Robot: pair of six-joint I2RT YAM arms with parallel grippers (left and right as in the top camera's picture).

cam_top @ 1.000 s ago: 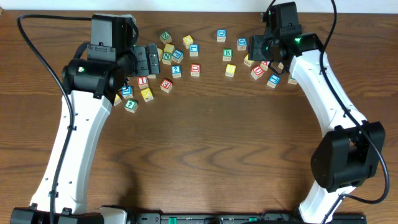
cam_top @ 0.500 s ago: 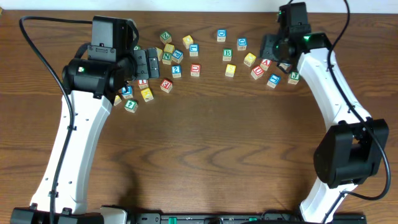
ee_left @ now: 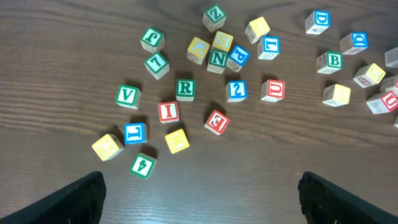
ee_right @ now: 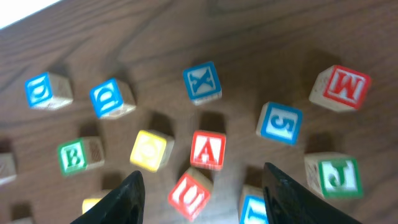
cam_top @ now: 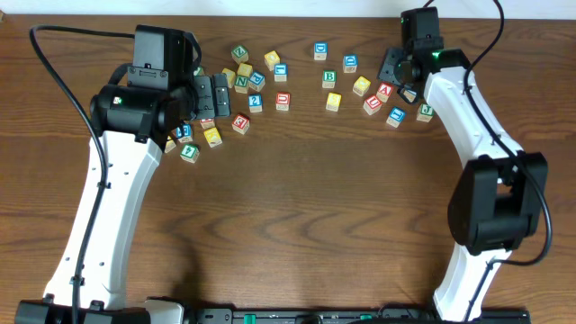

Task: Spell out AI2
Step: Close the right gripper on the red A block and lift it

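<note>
step in hand: picking the a, first letter
right gripper [ee_right: 203,186], fingers apart and empty, hangs over the red a block [ee_right: 208,149] in the right cluster; it must next drop squarely around it. left gripper [ee_left: 202,208], also spread, overlooks the red i block [ee_left: 168,112] and, seemingly, the blue 2 block [ee_left: 236,91]

The whole table [cam_top: 288,225] and both arms [cam_top: 108,207] are taken in from directly above by the fixed overhead camera. The left wrist view is directed steeply down from some height, its dark fingers [ee_left: 81,199] framed at the lower corners, whereas the right wrist view is set much nearer the table; the green B block [ee_right: 73,155] is shared by all three views.
</note>
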